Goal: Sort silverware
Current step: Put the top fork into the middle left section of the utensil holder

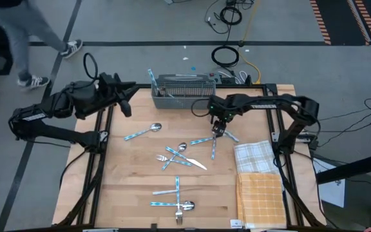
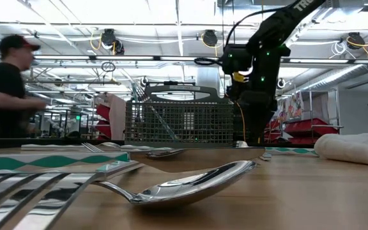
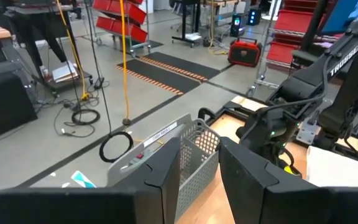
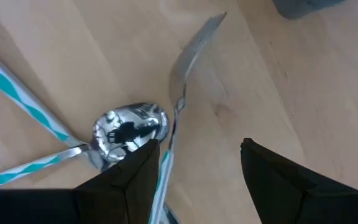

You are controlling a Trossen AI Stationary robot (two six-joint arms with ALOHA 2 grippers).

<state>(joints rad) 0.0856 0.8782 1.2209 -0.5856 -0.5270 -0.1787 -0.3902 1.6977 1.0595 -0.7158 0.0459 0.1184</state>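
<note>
Right gripper [image 4: 197,168] partly open over shiny round-bowled spoon [image 4: 129,132] and thin fork [image 4: 188,59] on pale wood table [image 4: 260,93]

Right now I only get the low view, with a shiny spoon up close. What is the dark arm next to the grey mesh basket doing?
Observer: That is the right arm. Its right end effector hangs open over a shiny silver spoon and a silver fork on the wooden table, gripping nothing.
Operator: Is there a second arm?
Observer: Yes. The left end effector waits open by the left end of the grey mesh rectangular basket.
Operator: Anything sorted yet?
Observer: One striped blue-handled piece leans in the basket.
</note>
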